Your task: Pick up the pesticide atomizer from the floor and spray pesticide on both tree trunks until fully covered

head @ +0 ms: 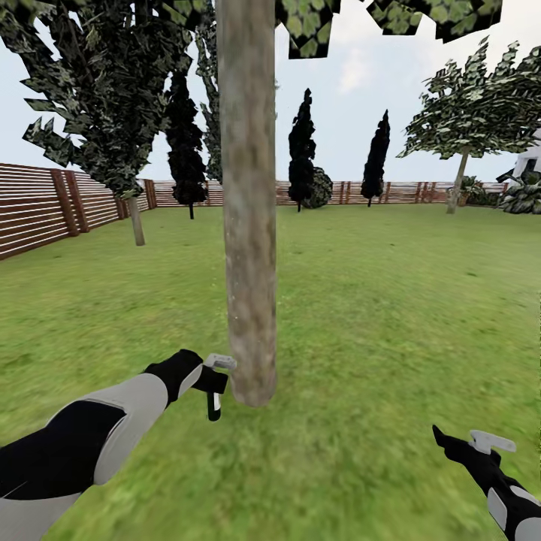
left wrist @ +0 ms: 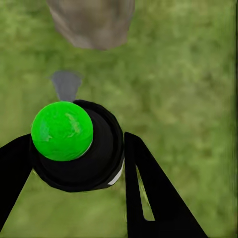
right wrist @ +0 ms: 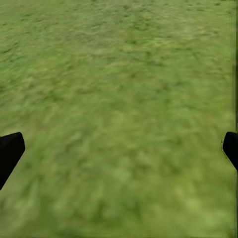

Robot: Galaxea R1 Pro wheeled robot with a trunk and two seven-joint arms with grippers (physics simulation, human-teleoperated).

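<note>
We have the pesticide atomizer [head: 214,397] clamped in the left gripper [head: 213,381], just beside the base of the near tree trunk [head: 248,225]. Pickup done; spray on, small pale specks visible on the near trunk. Second tree [head: 137,222] well beyond, untreated. Right gripper [right wrist: 119,148] spread, empty.

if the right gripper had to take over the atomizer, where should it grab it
Probably the slim black body hanging below the left gripper, coming from the right arm's side. The pesticide atomizer hangs upright, its lower body bare, while the left fingers clamp its green-capped top and the tree trunk stands close beyond it.
</note>
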